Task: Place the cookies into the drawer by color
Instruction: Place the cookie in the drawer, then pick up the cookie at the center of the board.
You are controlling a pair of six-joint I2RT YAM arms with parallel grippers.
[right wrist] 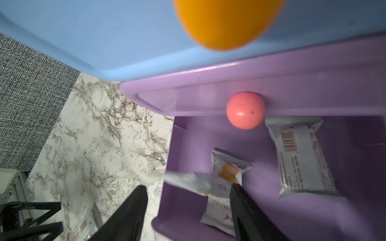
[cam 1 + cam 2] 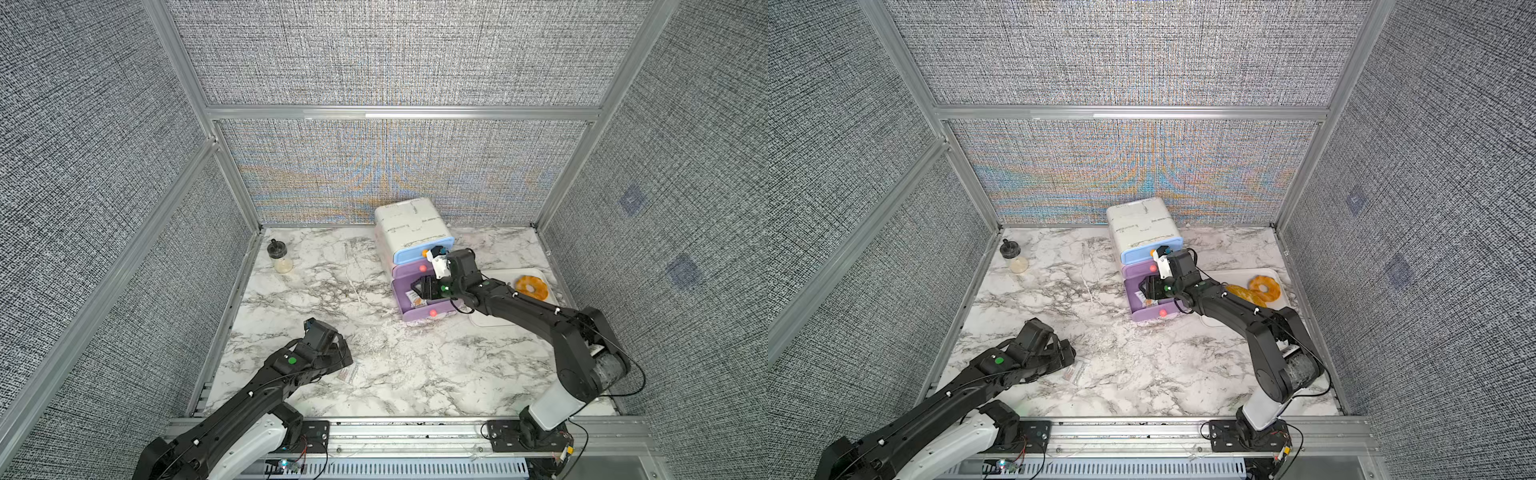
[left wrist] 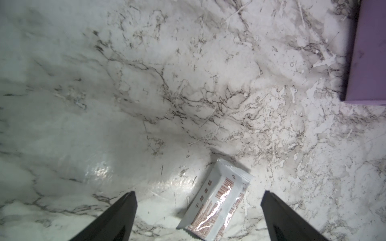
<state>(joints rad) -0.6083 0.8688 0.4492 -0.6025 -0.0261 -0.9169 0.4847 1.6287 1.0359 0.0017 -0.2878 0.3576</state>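
Now above the open purple drawer (image 1: 261, 146), with right gripper (image 1: 188, 186) spread.
Left gripper (image 3: 198, 192) also spread, over a white cookie (image 3: 215, 202) near the worktop's (image 2: 395, 374) front edge.

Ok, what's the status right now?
Left gripper open over a white cookie packet on the table. Right gripper open above the pulled-out bottom purple drawer, white packets inside. Nothing in the way.

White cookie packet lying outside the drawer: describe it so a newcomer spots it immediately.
On the marble tabletop, look at the robot's near-left side, by the left end effector. At its open jaws the white cookie packet lies flat, barcode up. The other white packets sit inside the open purple drawer, while this one lies alone on bare marble.
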